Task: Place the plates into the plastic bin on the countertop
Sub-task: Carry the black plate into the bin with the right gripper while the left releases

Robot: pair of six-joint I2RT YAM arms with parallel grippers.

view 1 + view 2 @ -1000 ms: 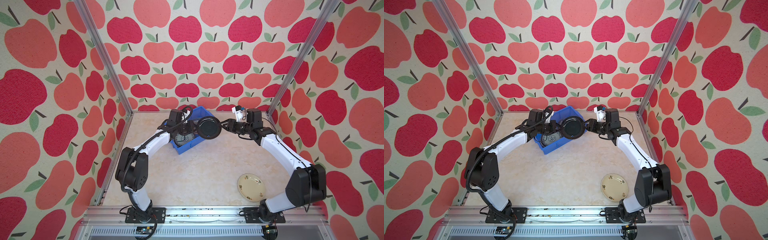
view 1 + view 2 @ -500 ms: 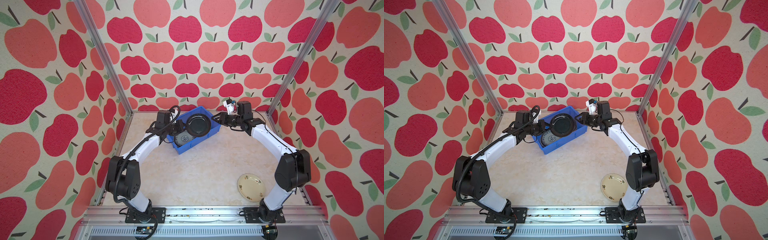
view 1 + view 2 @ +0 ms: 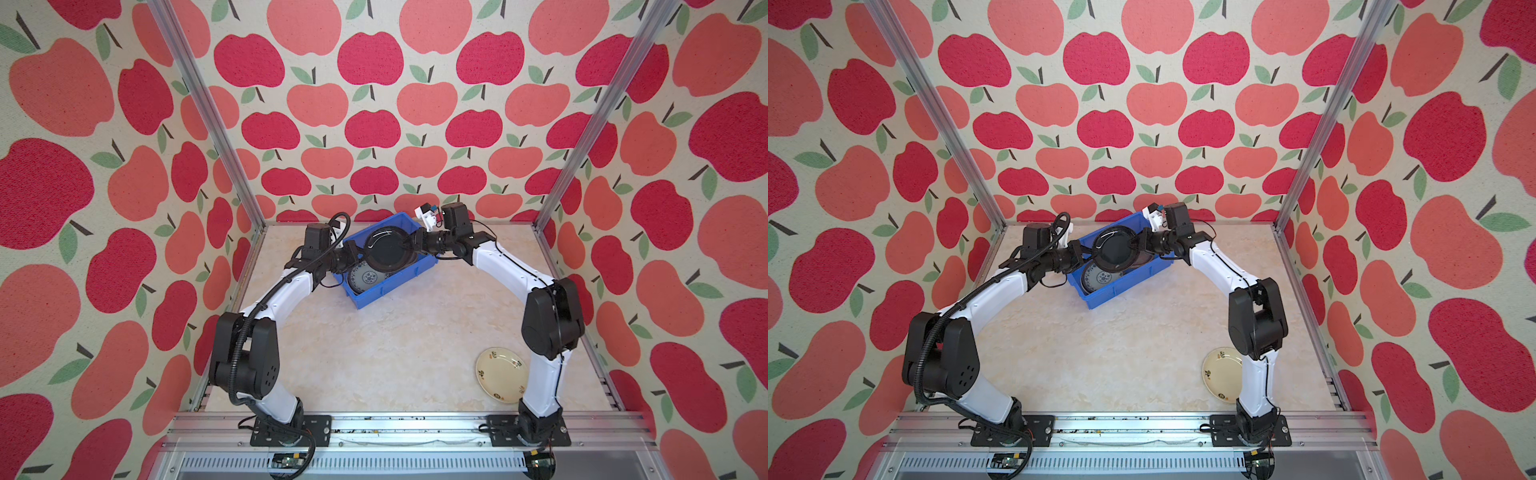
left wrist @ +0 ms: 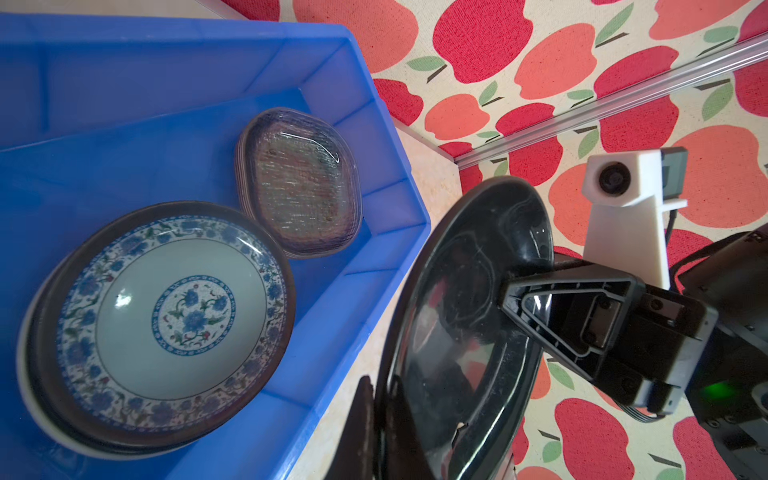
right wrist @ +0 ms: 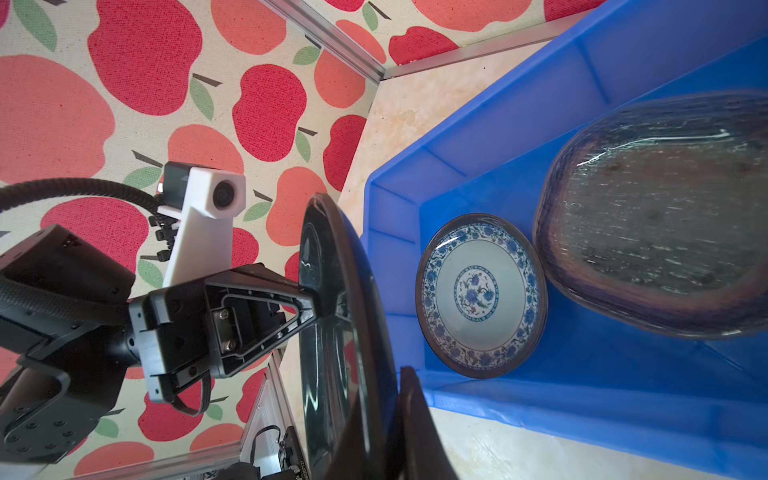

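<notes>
- Since a second ago your glossy black round plate [image 3: 386, 251] has shifted from past the near right wall of the bright blue rectangular plastic bin [image 3: 395, 286] to a spot over it, and the right gripper [image 3: 411, 245], which was spread beside the plate then, has come together on it.
- You can see in the left wrist view that the right gripper [image 4: 509, 286] pinches the black plate's [image 4: 457, 332] rim.
- Your left gripper [image 5: 309, 307] pinches the opposite rim of the black plate [image 5: 332, 332], as the right wrist view shows; the plate hangs between the two, off the bin floor.
- In both top views the plate covers the bin's middle and far part.
- Inside the bin [image 4: 365, 232] you have a round blue-and-white floral plate [image 4: 174, 316] lying on a pale dish whose rim shows beneath it, and just beside it a stack of rounded-square smoky glass plates [image 4: 303, 183].
- The blue bin sits at an angle near the back of the beige marble-patterned countertop [image 3: 395, 345].
- One cream round plate with small dark markings [image 3: 500, 376] lies flat on the countertop near your right arm's base, well apart from the bin.
</notes>
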